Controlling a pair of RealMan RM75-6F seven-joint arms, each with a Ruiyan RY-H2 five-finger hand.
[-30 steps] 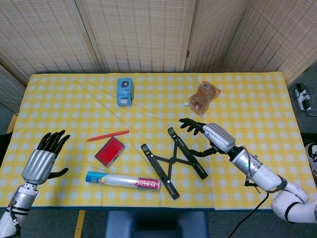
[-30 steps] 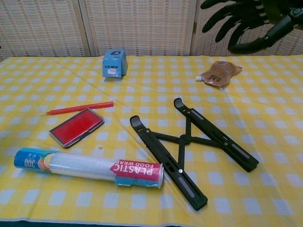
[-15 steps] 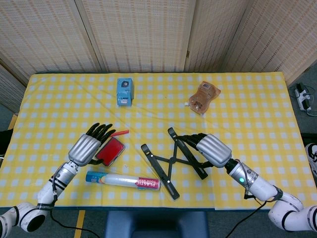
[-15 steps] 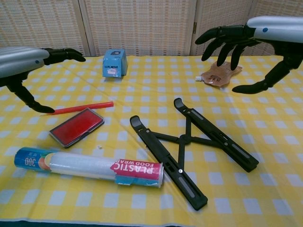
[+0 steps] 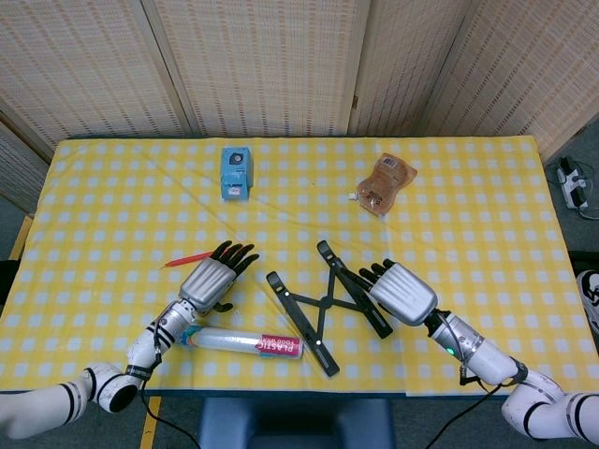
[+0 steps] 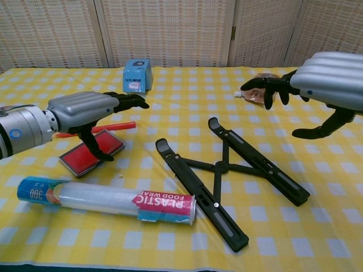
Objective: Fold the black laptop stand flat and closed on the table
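Observation:
The black laptop stand lies spread open in an X shape on the yellow checked cloth. My right hand hovers open over the stand's right bar, fingers apart and empty. My left hand hovers open above the red pad, left of the stand, holding nothing. Neither hand touches the stand in the chest view.
A red stamp pad and a red pen lie under my left hand. A plastic wrap roll lies near the front edge. A blue box and a brown pouch sit at the back.
My left hand has swept right toward the stand and now hangs over the red pad. My right hand has dropped lower and nearer the stand's right bar. The stand has not moved.

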